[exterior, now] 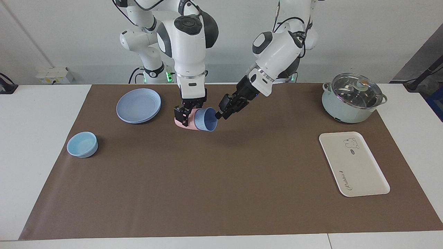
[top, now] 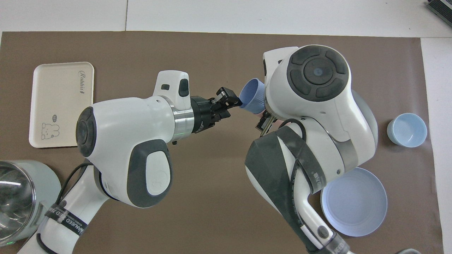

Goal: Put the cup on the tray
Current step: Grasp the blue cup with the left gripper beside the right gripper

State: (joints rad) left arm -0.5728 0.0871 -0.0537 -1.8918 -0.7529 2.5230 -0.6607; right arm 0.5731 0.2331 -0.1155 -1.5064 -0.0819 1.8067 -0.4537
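Observation:
The periwinkle-blue cup (exterior: 205,119) lies tilted on its side, nested in a pink cup (exterior: 182,123), high over the brown mat near the robots. Its mouth faces the left arm's end of the table. It also shows in the overhead view (top: 251,96). My right gripper (exterior: 183,117) comes straight down and is shut on the pink cup. My left gripper (exterior: 219,113) reaches in at a slant and is at the blue cup's rim, also in the overhead view (top: 236,102). The cream tray (exterior: 360,173) with the bear drawing lies bare at the left arm's end (top: 60,106).
A round blue plate (exterior: 138,105) lies toward the right arm's end, near the robots. A light-blue bowl (exterior: 82,144) stands farther out at that end. A pale-green pot with a glass lid (exterior: 351,98) stands nearer to the robots than the tray.

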